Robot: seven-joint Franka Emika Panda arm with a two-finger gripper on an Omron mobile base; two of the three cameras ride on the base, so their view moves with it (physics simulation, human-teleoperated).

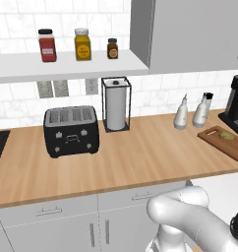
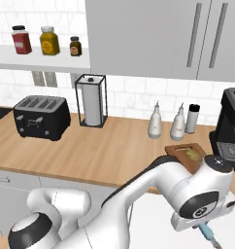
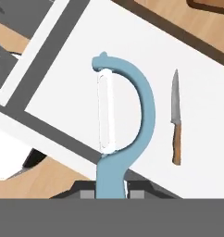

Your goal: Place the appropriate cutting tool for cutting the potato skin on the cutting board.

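While the potato [image 1: 227, 135] lies on the cutting board [image 1: 215, 139], the pincer [image 3: 111, 190] is clamped on the cutting tool [image 3: 121, 125] by its blue handle, above a knife [image 3: 176, 118].

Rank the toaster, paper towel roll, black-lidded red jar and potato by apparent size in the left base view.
1. Toaster.
2. Paper towel roll.
3. Black-lidded red jar.
4. Potato, smallest.
The jar sits on the shelf, and its margin over the potato is clear.
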